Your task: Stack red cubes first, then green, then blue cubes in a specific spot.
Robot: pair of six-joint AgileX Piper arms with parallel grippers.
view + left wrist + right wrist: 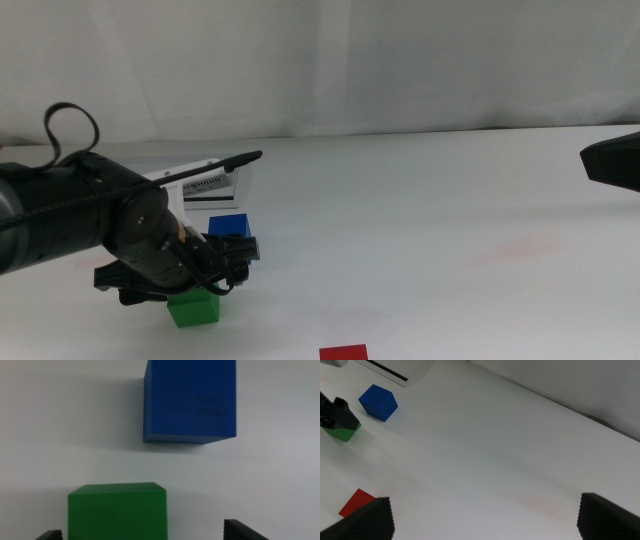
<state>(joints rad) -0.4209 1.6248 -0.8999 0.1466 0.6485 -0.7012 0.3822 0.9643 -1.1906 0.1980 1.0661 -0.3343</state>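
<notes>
The green cube [193, 308] sits on the white table at the front left. My left gripper [203, 284] hovers just above it, open. In the left wrist view the green cube [117, 510] lies between the two jaw tips, closer to one jaw, untouched. The blue cube [228, 226] stands just behind it on the table and also shows in the left wrist view [190, 400]. The red cube [343, 352] lies alone at the front edge, in the middle. My right gripper [490, 525] is open and empty, waiting at the right side [612, 160].
A white card with a black-printed label [205, 185] leans at the back left, behind the blue cube. A white wall [400, 60] backs the table. In the right wrist view the red cube [357, 502], green cube [342, 433] and blue cube [378, 402] all show.
</notes>
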